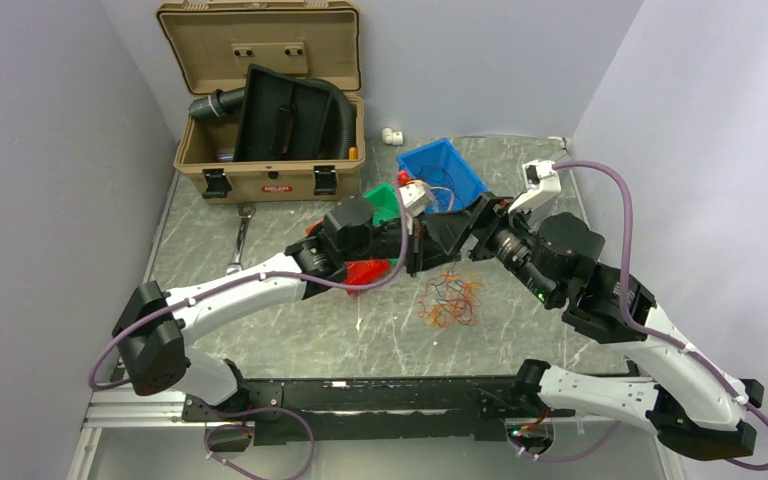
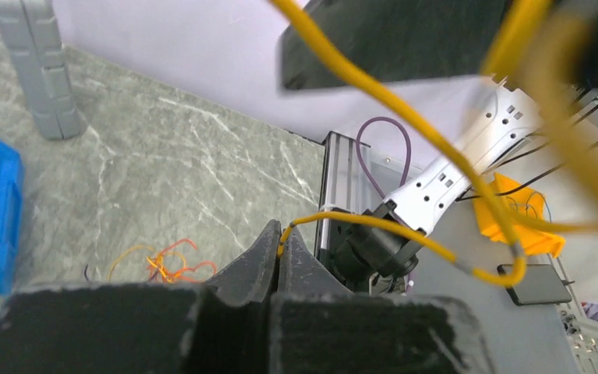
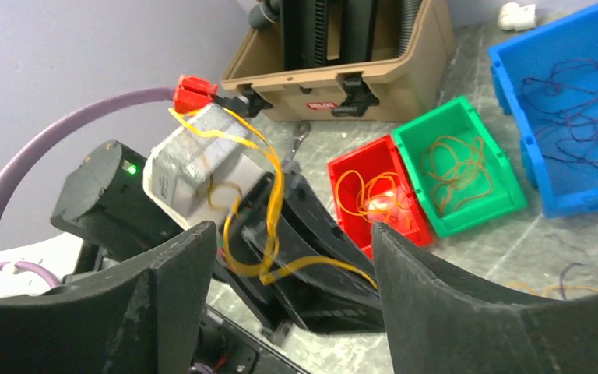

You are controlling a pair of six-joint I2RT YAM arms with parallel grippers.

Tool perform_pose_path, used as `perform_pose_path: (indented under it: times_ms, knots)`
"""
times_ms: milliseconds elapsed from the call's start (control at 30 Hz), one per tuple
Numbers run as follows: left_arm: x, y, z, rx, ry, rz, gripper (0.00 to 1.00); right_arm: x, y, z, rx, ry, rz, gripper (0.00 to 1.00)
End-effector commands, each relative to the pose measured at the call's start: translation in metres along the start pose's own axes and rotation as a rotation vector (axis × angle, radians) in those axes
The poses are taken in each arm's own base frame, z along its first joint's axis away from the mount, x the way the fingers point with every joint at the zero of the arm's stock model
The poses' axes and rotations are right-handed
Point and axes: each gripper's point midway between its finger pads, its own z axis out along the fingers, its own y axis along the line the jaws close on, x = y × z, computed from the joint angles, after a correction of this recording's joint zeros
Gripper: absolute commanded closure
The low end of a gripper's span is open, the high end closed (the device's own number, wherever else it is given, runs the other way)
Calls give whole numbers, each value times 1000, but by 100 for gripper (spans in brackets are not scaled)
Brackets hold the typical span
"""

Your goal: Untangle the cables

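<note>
Centrally above the table (image 1: 290, 330), the two grippers meet. The left gripper (image 2: 282, 248) is pressed together on one yellow cable (image 2: 342, 217), pinching it at the very tips. The right gripper (image 3: 292, 238) faces it with jaws spread and nothing between them. The pinched cable hangs in slack loops between the two arms and, in the right wrist view, drapes over the left wrist's housing. The rest of the cables (image 1: 450, 300), mostly orange with some darker strands, lie in a loose heap on the table at 6 o'clock from the grippers.

Handling, as a judgement: each strand is nearly weightless, limp and smooth, so it will sag, spring into coils and slip from anything but a fingertip pinch. Hold is best taken on a free run or an end, clear of any crossing. Pulling through a knot would likely tighten it or drag the heap along.

Surface and room: the tabletop is grey marbled and looks smooth, offering thin wire little grip. From the heap, a red bin (image 3: 362, 149) sits at 10 o'clock, a green bin (image 3: 430, 115) at 11 and a blue bin (image 3: 576, 204) at 12, each holding sorted strands. An open tan case (image 1: 260, 185) stands at the table's 11 o'clock corner. Plain grey walls (image 1: 50, 150) close the sides at 9 and 3 o'clock.
</note>
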Motion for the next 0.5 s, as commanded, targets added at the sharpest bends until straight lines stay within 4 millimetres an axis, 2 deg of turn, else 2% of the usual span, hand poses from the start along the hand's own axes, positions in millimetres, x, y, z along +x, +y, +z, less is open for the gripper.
perform_pose_path:
  times_ms: [0,67,133,267,367,467]
  knots:
    - [-33,-4,-31,51,-141,-23,100,-3,-22,-12,70,-39,-2,21]
    - [-39,1,-42,51,-159,-41,100,1,-43,-21,138,-55,-4,18]
    - [-42,5,-50,42,-160,-48,100,17,-66,-24,201,-43,-15,16]
    - [-51,5,-61,29,-166,-51,100,45,-95,-30,257,-21,-32,14]
    - [-59,2,-68,23,-175,-48,100,72,-105,-27,233,22,-66,14]
    - [-66,-2,-71,22,-180,-41,100,100,-98,-18,122,74,-114,14]
